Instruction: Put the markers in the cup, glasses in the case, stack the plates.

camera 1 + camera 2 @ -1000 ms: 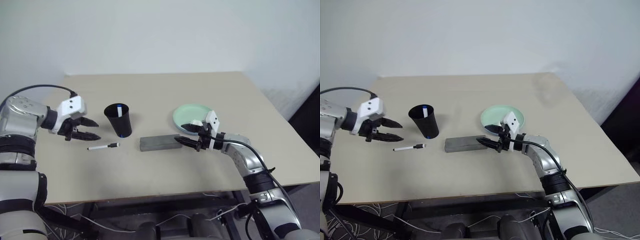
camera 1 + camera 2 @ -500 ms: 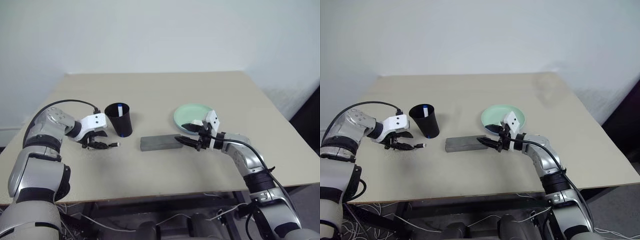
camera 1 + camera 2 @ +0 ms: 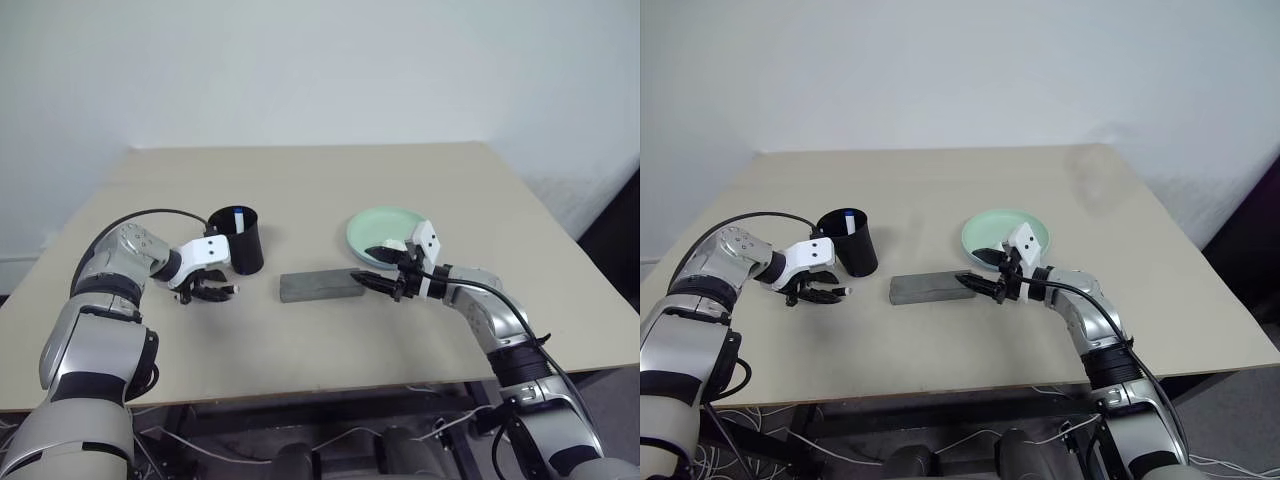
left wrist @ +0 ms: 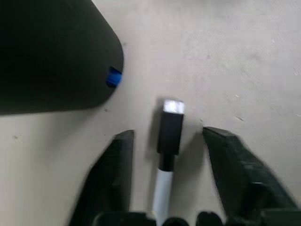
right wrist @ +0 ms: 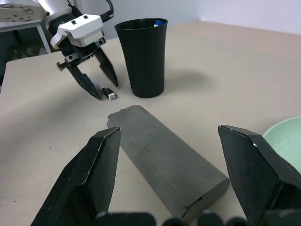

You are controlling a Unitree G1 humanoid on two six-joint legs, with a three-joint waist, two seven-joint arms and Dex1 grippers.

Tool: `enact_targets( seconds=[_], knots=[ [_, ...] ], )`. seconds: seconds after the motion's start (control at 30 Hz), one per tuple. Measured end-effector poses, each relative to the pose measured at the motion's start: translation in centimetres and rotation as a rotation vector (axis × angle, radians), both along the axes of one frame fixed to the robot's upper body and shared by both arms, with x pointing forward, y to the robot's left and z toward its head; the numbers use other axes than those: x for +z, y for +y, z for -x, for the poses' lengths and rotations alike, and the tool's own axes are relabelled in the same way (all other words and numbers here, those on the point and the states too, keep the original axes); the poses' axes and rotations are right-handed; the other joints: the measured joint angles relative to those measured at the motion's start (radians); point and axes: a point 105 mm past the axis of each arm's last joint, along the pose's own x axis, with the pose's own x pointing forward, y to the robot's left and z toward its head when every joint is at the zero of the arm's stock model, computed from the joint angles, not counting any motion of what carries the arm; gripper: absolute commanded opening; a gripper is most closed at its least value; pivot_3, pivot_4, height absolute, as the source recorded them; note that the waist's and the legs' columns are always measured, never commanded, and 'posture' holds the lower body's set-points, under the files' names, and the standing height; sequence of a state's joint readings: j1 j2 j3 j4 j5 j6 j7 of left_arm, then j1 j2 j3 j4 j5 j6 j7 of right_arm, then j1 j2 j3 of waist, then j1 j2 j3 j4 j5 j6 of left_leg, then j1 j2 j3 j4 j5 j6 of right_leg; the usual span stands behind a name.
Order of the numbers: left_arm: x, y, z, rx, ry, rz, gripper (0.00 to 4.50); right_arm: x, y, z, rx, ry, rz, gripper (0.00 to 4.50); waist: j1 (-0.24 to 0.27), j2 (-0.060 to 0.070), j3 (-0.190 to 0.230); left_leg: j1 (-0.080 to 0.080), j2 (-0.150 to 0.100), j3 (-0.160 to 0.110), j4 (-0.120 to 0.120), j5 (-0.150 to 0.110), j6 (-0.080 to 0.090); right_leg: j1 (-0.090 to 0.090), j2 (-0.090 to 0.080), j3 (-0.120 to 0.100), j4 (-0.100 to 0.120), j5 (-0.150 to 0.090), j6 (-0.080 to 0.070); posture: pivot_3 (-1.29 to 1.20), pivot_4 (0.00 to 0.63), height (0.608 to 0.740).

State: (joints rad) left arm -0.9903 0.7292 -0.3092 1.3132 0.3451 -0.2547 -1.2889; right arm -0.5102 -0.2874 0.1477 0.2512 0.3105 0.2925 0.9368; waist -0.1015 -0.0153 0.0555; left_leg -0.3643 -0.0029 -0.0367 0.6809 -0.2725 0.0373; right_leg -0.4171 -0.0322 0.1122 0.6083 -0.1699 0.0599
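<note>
Black-capped marker (image 4: 168, 141) lies flat on the table (image 3: 320, 190) between the two spread fingers of the left gripper (image 4: 169, 165), which straddle it with a gap on either side, gripping nothing; the cup (image 3: 236, 240), a blue-capped marker (image 3: 850, 222) standing in it, is just beyond the fingertips. Ahead of the right gripper (image 5: 178, 155), whose fingers stand wide apart and empty, lies the closed grey case (image 5: 164, 162), with the mint green plate (image 3: 385, 232) just beside that gripper.

Silver arms, black cables, white-housed black-fingered left end effector (image 3: 205, 291)
</note>
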Motion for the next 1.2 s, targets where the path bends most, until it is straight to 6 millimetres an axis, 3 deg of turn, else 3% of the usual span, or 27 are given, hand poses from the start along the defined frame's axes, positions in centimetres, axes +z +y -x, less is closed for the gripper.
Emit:
enact_targets(
  seconds=[0.1,0.13,0.4,0.53,0.8,0.93,1.07,1.2],
  knots=[
    [0.0,0.2,0.1,0.007,0.001,0.001,0.16,0.0,0.0,0.0,-0.004,0.001,0.000,3.59,0.000,0.000,0.000,0.000,0.000,0.000,0.000,0.000,0.000,0.000,0.000,0.000,0.000,0.000,0.000,0.00,0.000,0.737],
    [0.0,0.2,0.1,0.008,0.001,0.002,0.07,-0.1,0.0,0.0,-0.004,0.001,0.000,3.59,0.000,0.000,0.000,0.000,0.000,0.000,0.000,0.000,0.000,0.000,0.000,0.000,0.000,0.000,0.000,0.00,0.000,0.737],
    [-0.1,0.4,0.5,0.011,0.001,0.039,0.07,0.0,0.0,0.0,-0.003,-0.003,-0.001,3.59,0.000,0.000,0.000,0.000,0.000,0.000,0.000,0.000,0.000,0.000,0.000,0.000,0.000,0.000,0.000,0.00,0.000,0.737],
    [1.2,-1.2,1.2,-0.046,0.054,0.216,0.07,0.0,0.0,0.0,-0.001,-0.005,-0.001,3.59,0.000,0.000,0.000,0.000,0.000,0.000,0.000,0.000,0.000,0.000,0.000,0.000,0.000,0.000,0.000,0.00,0.000,0.737],
    [7.6,-7.1,1.3,-0.208,-0.065,0.692,0.07,0.1,0.2,0.1,0.009,-0.008,-0.004,3.59,-0.002,0.000,0.000,-0.001,0.001,0.000,0.002,0.000,0.000,0.000,0.000,0.000,0.001,0.000,0.000,0.00,0.000,0.737],
    [13.2,-9.0,-0.1,-0.177,-0.308,0.985,0.07,0.1,0.4,0.2,0.017,-0.008,-0.006,3.59,-0.001,0.000,0.000,0.001,0.001,-0.002,0.002,0.000,0.000,0.001,0.000,-0.001,0.002,0.000,0.000,0.00,0.000,0.737],
    [16.4,-7.9,-2.1,-0.012,-0.584,1.115,0.07,0.0,0.5,0.3,0.030,-0.006,-0.002,3.59,-0.001,0.000,0.000,0.004,0.001,-0.001,0.002,0.000,0.000,0.003,0.000,-0.001,0.002,0.000,0.000,0.00,0.000,0.737],
    [16.7,-5.8,-4.1,0.182,-0.825,1.101,0.07,0.0,0.6,0.4,0.038,-0.006,-0.002,3.59,0.001,0.000,0.000,0.005,0.000,-0.001,0.002,0.000,0.000,0.004,0.000,-0.001,0.001,0.000,0.000,0.00,0.000,0.737]
  ],
)
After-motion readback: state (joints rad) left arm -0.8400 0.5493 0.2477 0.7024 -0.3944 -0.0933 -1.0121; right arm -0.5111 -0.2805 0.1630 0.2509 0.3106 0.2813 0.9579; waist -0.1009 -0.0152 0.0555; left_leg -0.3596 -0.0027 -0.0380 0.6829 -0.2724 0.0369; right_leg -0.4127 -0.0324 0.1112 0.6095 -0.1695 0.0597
